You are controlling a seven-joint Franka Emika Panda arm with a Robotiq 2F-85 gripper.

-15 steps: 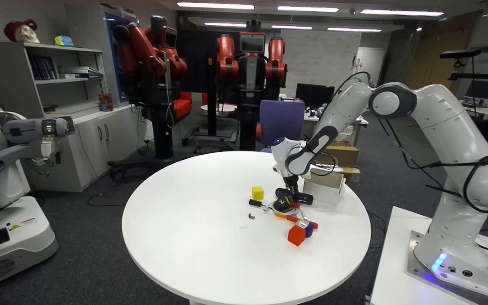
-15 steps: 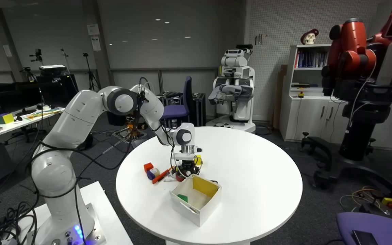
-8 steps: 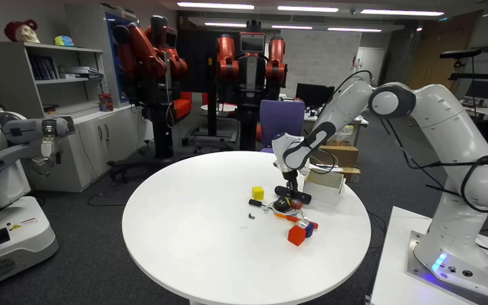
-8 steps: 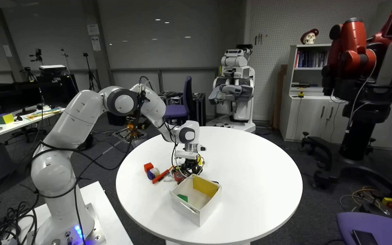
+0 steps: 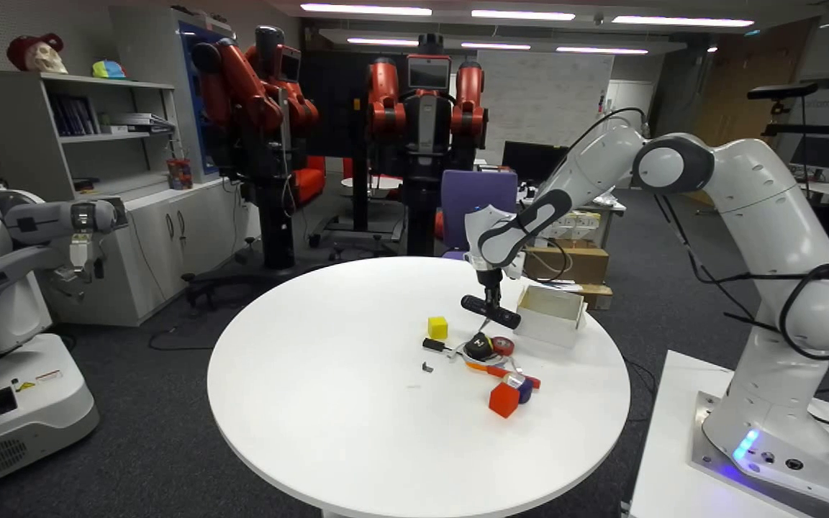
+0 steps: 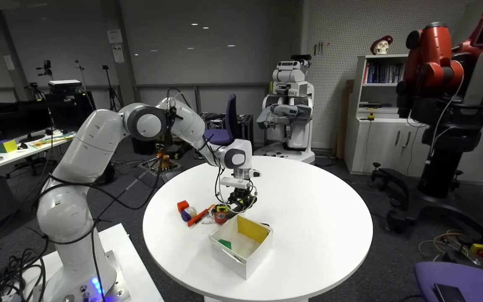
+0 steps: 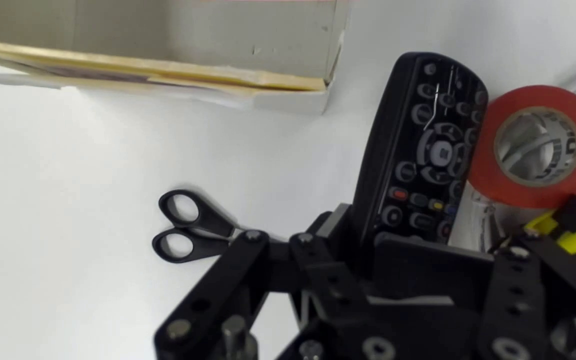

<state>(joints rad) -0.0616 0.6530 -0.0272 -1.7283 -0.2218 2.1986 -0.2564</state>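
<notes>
Pincer (image 5: 492,299) clamped around the black remote control (image 7: 430,145), and up it hangs, looking clear of the worktop (image 5: 342,388), right beside the open white box (image 5: 546,329), with the scissors (image 7: 214,220) lying below! Lifting appears to be the step in hand, and the next move, I'd judge, calls for a steady hold and enough height to clear that box's wall before any sideways swing.

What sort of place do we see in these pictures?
Most likely a robotics lab: red robots and a white robot stand in view, and a mounted arm reaches over the table.
</notes>
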